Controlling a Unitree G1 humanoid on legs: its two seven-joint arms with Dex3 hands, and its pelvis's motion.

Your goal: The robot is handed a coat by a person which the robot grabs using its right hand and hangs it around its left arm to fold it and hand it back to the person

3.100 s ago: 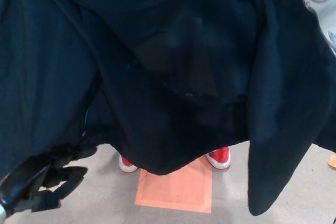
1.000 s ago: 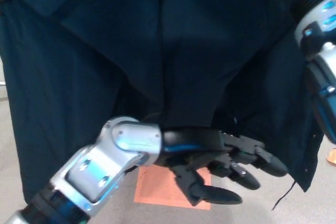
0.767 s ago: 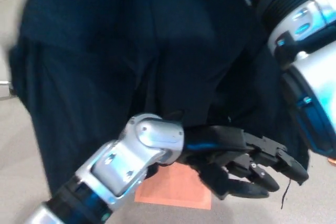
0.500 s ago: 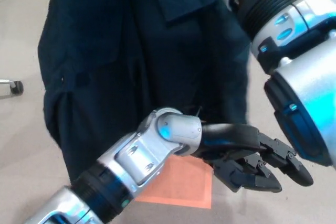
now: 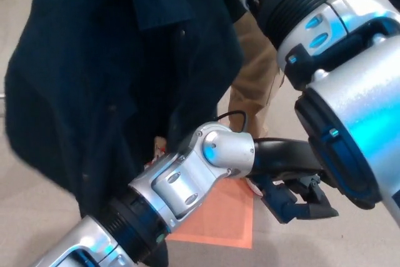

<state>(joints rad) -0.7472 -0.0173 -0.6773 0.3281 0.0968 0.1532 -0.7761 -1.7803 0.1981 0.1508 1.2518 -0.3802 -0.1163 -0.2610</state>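
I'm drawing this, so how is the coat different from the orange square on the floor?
The coat is dark blue; the orange square is bright. The coat hangs in folds; the orange square lies flat. The coat looks bigger than the orange square. The robot's left arm hides part of both.

One dark coat (image 5: 106,79) is hanging. Two robot arms are showing, the left arm (image 5: 181,186) and the right arm (image 5: 337,60), with one left hand (image 5: 294,195). One orange floor square (image 5: 219,217) is lying below, and seemingly one tan trouser leg (image 5: 253,85) is standing behind.
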